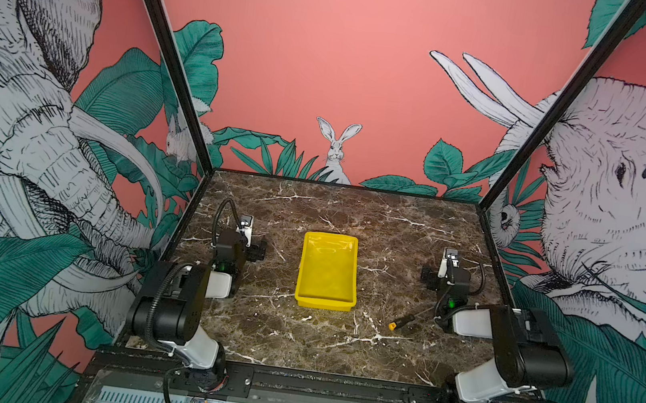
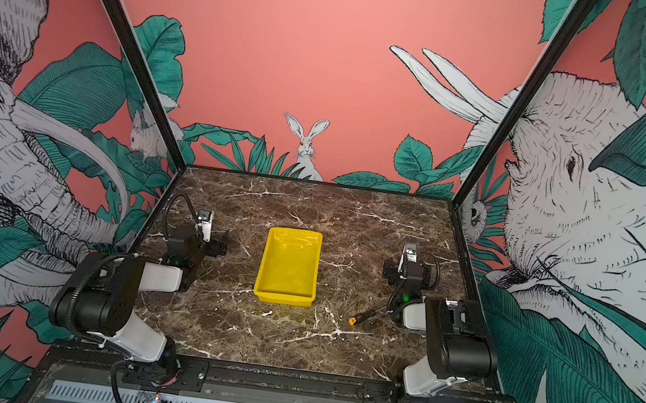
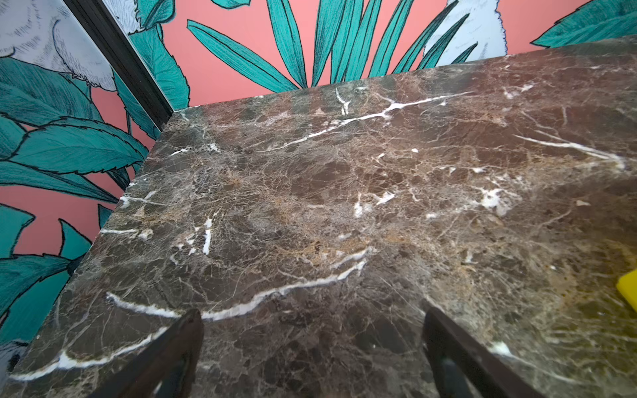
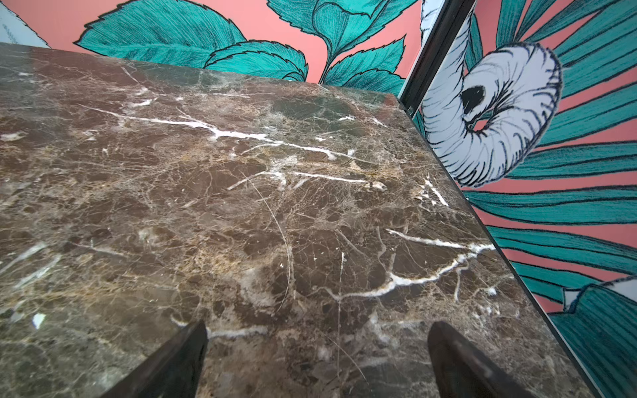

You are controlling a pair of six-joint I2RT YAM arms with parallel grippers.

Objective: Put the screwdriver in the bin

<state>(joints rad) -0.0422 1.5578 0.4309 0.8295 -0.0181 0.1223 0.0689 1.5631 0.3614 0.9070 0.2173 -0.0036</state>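
Far left in both top views the left arm sits folded. Its wrist view shows the left gripper (image 3: 310, 312) with both fingers spread wide, only marble between them, holding nothing. A yellow corner peeks in at that view's right edge. That's the bin (image 1: 328, 272), dead centre in both top views, empty, standing on the table (image 1: 295, 345).

Slide right and a touch lower and there's the screwdriver (image 1: 408, 319), flat on the marble and apart from the bin. Its orange cap points lower left, and its grey shaft angles up and right toward the right arm's forearm. Rightmost is the right gripper (image 4: 317, 325), jaws fully apart, empty, facing the back wall. Neither wrist view shows the tool.

Trouble ahead, as I read it:

- **Tight reach:** The tool lies closer to the arm's base than the gripper does, tucked in by the forearm. The right arm must fold back tightly, and a link or cable could brush the shaft and send it skidding.
- **Low, slim target:** On hard marble, fingers landing slightly off line would scrape stone or roll it away.
- **End grip:** Pinched near one end, it may swing in the grip.
- **Low carry:** The tool could clip the bin's rim and shove that light-looking tray.
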